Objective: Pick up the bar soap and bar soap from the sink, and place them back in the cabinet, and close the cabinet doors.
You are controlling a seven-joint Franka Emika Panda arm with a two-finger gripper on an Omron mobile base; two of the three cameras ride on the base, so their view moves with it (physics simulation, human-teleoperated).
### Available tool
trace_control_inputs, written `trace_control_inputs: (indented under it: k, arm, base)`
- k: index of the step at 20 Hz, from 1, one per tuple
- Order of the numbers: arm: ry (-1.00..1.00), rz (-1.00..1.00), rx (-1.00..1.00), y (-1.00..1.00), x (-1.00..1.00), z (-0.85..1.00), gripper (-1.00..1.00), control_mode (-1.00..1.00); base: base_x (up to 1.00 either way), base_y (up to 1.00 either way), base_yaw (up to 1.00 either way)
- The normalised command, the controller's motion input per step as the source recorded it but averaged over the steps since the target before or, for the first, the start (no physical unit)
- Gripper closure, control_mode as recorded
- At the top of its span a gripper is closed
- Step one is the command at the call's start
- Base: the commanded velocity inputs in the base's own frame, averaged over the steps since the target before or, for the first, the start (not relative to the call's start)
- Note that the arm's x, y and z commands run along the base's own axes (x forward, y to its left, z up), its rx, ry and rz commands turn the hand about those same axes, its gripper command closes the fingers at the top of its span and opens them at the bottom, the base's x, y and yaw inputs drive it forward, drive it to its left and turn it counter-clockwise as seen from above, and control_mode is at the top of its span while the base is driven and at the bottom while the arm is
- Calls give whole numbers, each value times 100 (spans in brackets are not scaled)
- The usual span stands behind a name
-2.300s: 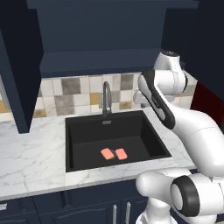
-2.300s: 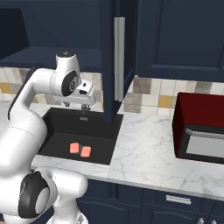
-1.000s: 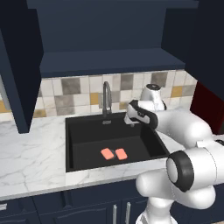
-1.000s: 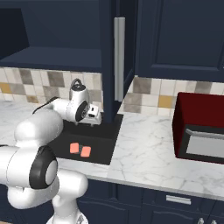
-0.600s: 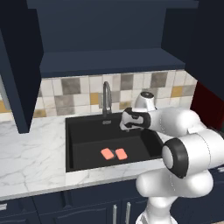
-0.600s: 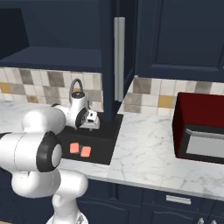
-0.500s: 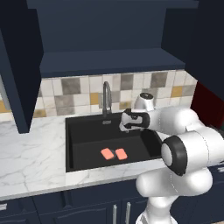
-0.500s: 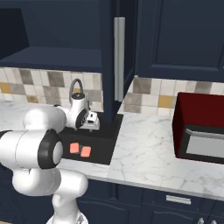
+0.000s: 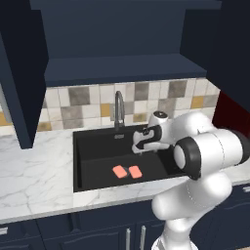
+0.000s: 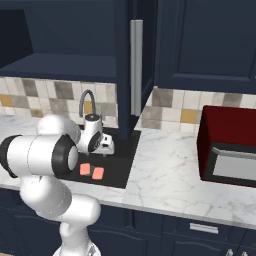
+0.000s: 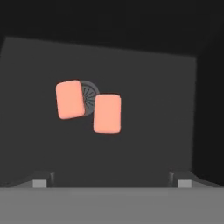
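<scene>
drain (image 11: 89,98): I am seeing only a sliver; the two bar soaps (image 11: 70,99) (image 11: 107,113) are covering its sides.
fingertips (image 11: 40,183): the hand view's bottom band is cutting them off.
cabinet doors (image 9: 22,73): frame edges are cropping both.
microwave (image 10: 231,146): the right edge is cutting it off.

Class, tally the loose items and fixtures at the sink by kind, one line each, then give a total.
Pink bar soaps: 2
Faucet: 1
Drain: 1
Sink basin: 1
Total: 5
</scene>
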Motion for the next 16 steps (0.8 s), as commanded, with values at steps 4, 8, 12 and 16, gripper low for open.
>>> trace_control_inputs:
  k: [4, 8, 12, 16]
  arm:
    - [2, 4, 0, 6, 13, -30, -100, -100]
    - [2, 3, 0, 7, 20, -29, -100, -100]
    - [4, 2, 0, 9, 17, -25, -100, -100]
    - [3, 2, 0, 6, 17, -29, -100, -100]
  base:
    - [0, 0, 0]
    - [0, 0, 0]
    - [0, 0, 0]
    - [0, 0, 0]
